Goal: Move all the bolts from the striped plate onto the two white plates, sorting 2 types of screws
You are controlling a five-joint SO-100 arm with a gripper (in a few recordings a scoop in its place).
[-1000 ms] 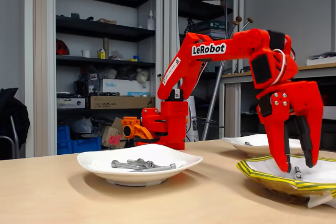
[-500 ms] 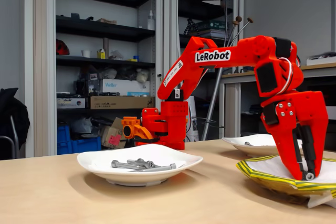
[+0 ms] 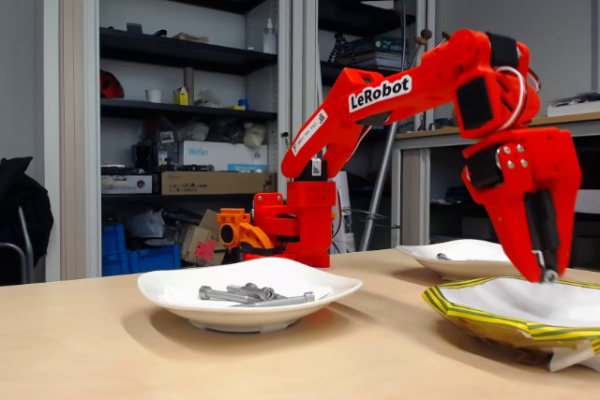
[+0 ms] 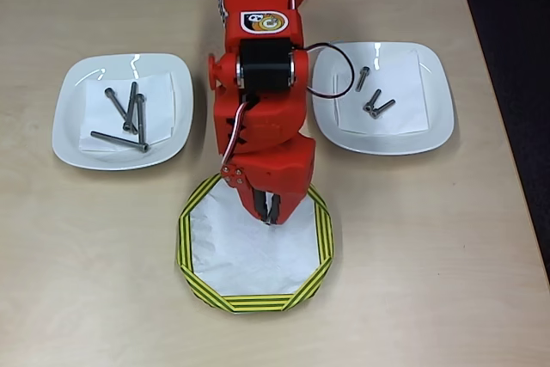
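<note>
End effector (image 3: 546, 275): red plastic, clamped on a short stubby bolt (image 3: 550, 276) above the striped plate (image 4: 320, 238).
Striped plate: octagonal paper, crinkled white centre.
Tabletop (image 4: 447, 255): smooth pale wood.

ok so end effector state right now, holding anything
end effector: shut on a short bolt, lifted just above the striped plate.

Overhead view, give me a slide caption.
Red arm's gripper lifts a short bolt from the striped plate.
</note>
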